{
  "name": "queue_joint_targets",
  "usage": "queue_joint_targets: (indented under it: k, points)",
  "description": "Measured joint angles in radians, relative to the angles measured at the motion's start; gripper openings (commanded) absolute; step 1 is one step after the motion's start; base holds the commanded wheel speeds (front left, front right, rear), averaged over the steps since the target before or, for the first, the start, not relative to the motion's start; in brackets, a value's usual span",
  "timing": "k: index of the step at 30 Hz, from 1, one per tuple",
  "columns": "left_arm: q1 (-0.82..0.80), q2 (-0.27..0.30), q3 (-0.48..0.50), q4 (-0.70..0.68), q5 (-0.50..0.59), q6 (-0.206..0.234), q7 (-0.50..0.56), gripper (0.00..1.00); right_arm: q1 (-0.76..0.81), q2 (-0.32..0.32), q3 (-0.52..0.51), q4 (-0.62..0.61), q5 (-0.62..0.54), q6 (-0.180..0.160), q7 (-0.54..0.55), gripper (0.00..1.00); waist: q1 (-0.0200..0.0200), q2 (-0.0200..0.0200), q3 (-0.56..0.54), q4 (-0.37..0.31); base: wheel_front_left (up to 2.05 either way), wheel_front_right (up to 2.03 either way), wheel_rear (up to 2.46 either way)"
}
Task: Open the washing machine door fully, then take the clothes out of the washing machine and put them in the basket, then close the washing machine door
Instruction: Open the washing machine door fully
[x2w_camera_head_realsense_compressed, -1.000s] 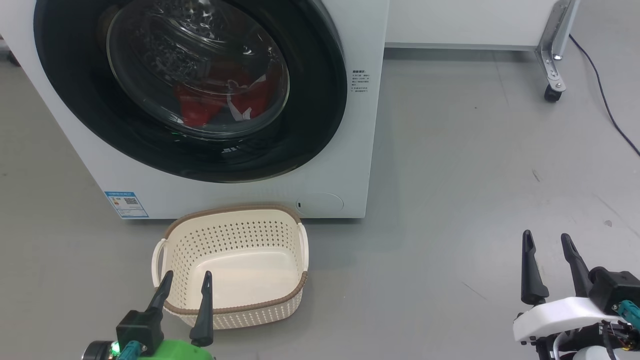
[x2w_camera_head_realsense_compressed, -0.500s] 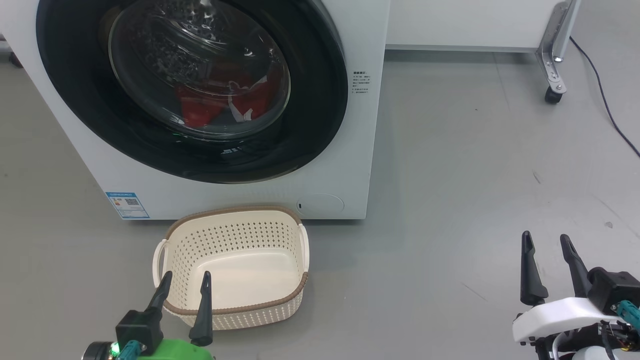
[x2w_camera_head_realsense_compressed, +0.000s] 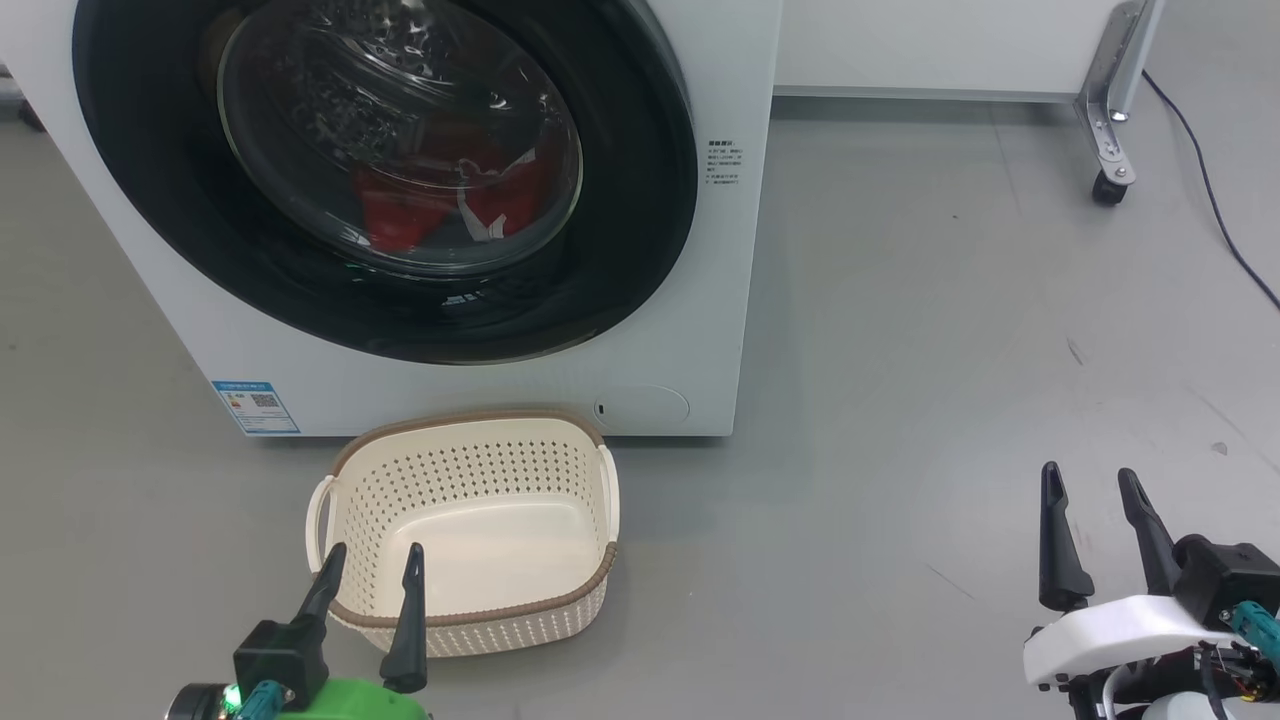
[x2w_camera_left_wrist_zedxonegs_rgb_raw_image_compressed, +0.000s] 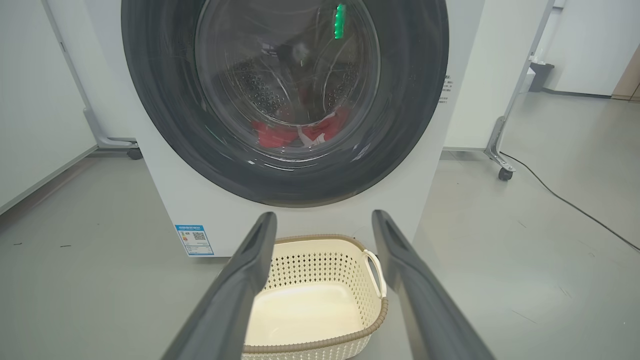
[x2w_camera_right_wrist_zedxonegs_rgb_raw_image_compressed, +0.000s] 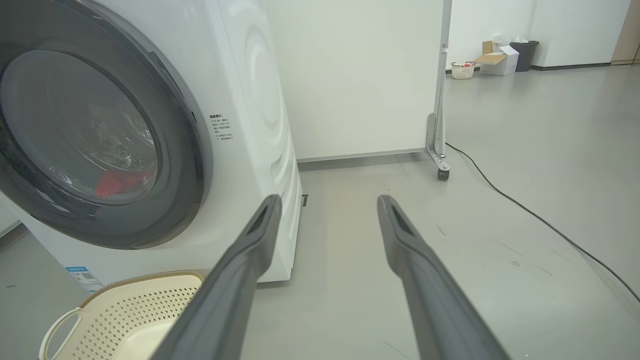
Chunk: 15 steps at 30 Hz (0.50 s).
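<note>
The washing machine door (x2w_camera_head_realsense_compressed: 625, 230) sits flush against the front of the washing machine (x2w_camera_head_realsense_compressed: 715, 330), its wide black rim ringing the bulging glass bowl. Behind that glass the clothes (x2w_camera_head_realsense_compressed: 405, 215) lie low in the drum, a red heap with a strip of white showing. A small blue label (x2w_camera_head_realsense_compressed: 255, 406) is stuck at the machine's lower left corner. The basket (x2w_camera_head_realsense_compressed: 470, 418) stands upright on the grey floor (x2w_camera_head_realsense_compressed: 900, 350), just in front of the machine and below the door's bottom edge, with its smooth cream bottom in plain sight. The left gripper (x2w_camera_head_realsense_compressed: 376, 550) is at the basket's near side, its two dark fingers spread apart and holding nothing; in the left wrist view they frame the basket and point toward the door. The right gripper (x2w_camera_head_realsense_compressed: 1088, 472) hangs over bare floor well to the right, far from both basket and machine, fingers likewise spread and holding nothing. Farther back on the right, a metal leg on a caster (x2w_camera_head_realsense_compressed: 1104, 187) stands beside a dark cable (x2w_camera_head_realsense_compressed: 1215, 215) trailing across the floor.
</note>
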Motion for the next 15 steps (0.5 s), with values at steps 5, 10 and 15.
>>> queue_joint_targets:
  k: [5, 10, 15]
  points:
    - [-0.001, 0.0, -0.006, 0.0, -0.006, 0.0, 0.0, 1.0, -0.003, 0.0, 0.0, -0.002, 0.0, 0.0, -0.006, 0.0, 0.0, 0.0, 0.005, 0.002, 0.0, 0.0, 0.0]
    - [-0.01, 0.0, -0.019, -0.004, -0.007, 0.0, 0.0, 1.0, -0.006, 0.001, -0.011, -0.012, 0.017, 0.001, -0.006, 0.0, 0.0, 0.0, 0.026, 0.007, 0.0, 0.0, 0.0]
    - [-0.028, 0.0, -0.028, -0.012, -0.007, 0.0, 0.0, 1.0, -0.043, 0.023, -0.044, -0.032, 0.111, 0.006, -0.005, 0.0, 0.0, 0.0, 0.057, 0.017, 0.0, 0.0, 0.0]
